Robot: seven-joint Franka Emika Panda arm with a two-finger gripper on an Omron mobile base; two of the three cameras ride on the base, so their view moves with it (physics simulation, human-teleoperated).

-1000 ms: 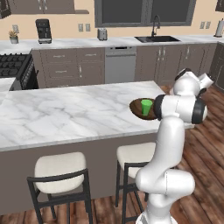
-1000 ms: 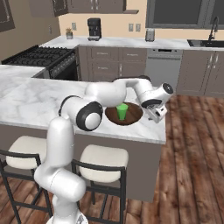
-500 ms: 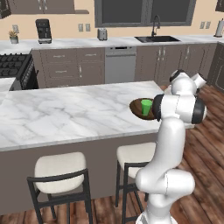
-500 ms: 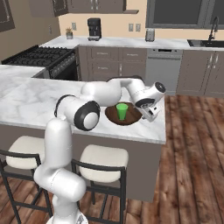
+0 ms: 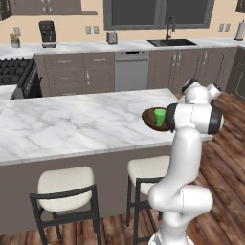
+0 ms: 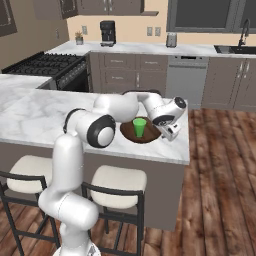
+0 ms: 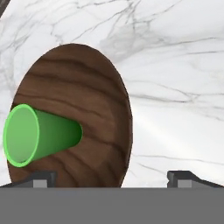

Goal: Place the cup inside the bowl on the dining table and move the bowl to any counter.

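Hand view puts the bowl (image 7: 74,113), the cup (image 7: 37,134) standing upright inside it, on the marble desk (image 7: 175,87) directly ahead of our pincer (image 7: 111,177), whose jaws gape wide and empty, not yet straddling the bowl's near rim for lifting.

Green cup (image 5: 159,117) upright inside dark bowl (image 5: 151,117), near right end of marble surface (image 5: 72,127). White arm (image 5: 189,158) rising just beside bowl, partly covering it. Two cushioned stools (image 5: 64,184) below. Sink (image 5: 171,42) along back wall.
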